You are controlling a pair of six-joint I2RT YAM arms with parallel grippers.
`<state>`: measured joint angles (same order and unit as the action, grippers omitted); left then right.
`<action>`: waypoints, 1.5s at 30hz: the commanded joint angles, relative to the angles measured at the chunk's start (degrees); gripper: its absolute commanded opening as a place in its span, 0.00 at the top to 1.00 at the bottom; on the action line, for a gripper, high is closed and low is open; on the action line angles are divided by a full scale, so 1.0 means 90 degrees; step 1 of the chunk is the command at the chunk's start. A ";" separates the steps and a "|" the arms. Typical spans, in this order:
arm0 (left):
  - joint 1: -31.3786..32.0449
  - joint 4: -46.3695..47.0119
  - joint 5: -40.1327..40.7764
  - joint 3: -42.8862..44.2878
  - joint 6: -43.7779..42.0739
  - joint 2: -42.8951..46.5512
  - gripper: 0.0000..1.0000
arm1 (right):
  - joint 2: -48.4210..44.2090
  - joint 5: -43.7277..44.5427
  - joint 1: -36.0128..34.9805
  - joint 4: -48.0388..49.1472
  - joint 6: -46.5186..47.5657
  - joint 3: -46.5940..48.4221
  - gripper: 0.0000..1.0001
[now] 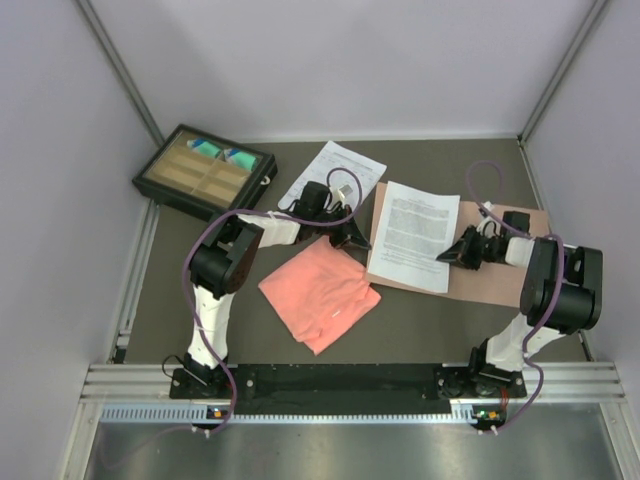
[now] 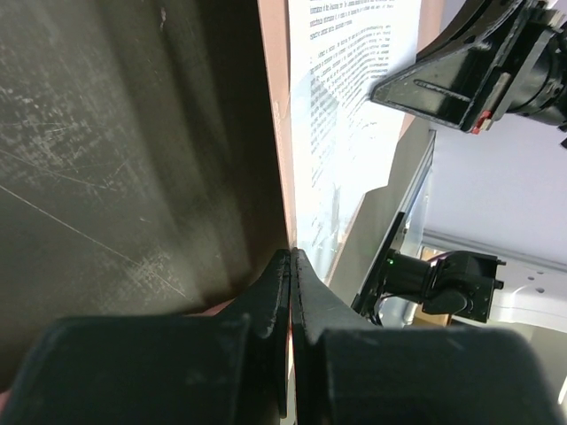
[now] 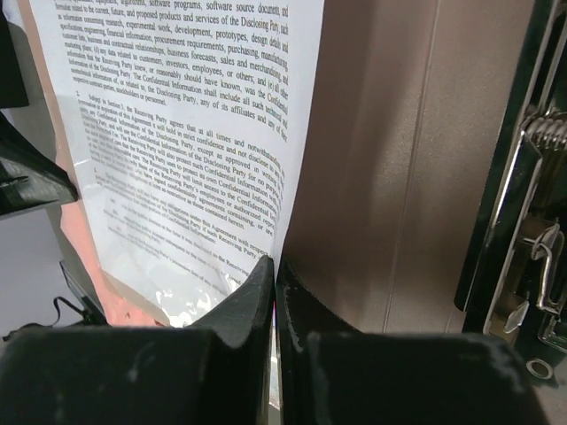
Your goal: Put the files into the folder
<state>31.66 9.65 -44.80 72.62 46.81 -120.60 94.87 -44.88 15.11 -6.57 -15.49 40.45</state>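
Note:
The brown folder [image 1: 500,270] lies flat at the right. A white sheet of dense text [image 1: 415,235] lies on it. My right gripper [image 1: 447,256] is shut on that sheet's right edge; in the right wrist view the sheet [image 3: 177,115] runs between the tips over the folder [image 3: 399,133]. My left gripper [image 1: 357,238] is shut on the folder's left edge, whose thin rim [image 2: 276,115] runs into the closed tips beside the sheet [image 2: 345,88]. The second white sheet [image 1: 335,170] lies on the table behind the left arm.
A salmon-pink folded cloth [image 1: 320,292] lies in front of the left gripper. A black compartment tray [image 1: 205,170] stands at the back left. The right gripper [image 2: 383,90] shows in the left wrist view. Walls close in the table on three sides.

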 commanded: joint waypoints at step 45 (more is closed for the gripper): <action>0.0008 -0.1766 -0.0335 0.1169 -0.1558 -0.0214 1.00 | -0.0297 0.0134 -0.0771 -0.0960 0.2570 0.0897 1.00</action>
<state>31.55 -7.77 -46.46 81.10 33.04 -122.04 94.00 -40.62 9.85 -17.21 5.96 47.00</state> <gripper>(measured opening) 0.010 0.004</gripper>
